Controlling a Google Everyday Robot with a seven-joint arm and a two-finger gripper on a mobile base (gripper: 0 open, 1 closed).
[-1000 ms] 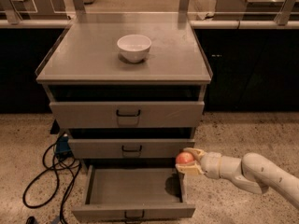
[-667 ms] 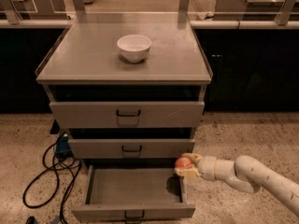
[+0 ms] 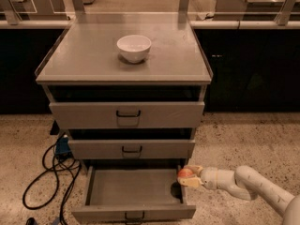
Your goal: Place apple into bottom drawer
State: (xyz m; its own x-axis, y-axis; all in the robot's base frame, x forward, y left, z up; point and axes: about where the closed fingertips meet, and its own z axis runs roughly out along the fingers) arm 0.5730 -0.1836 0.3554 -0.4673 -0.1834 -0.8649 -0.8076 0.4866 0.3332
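Note:
The grey cabinet has three drawers. The bottom drawer (image 3: 133,189) is pulled out and its tray looks empty. My gripper (image 3: 186,176) reaches in from the lower right and is shut on the small red-orange apple (image 3: 184,173). It holds the apple just above the drawer's right wall, near the back right corner. The two upper drawers (image 3: 127,115) are pushed in.
A white bowl (image 3: 134,48) stands on the cabinet top (image 3: 93,55). Black cables (image 3: 49,172) lie on the speckled floor to the left of the cabinet. Dark counters run behind it.
My arm has moved down with the apple, bringing it closer over the drawer's right edge.

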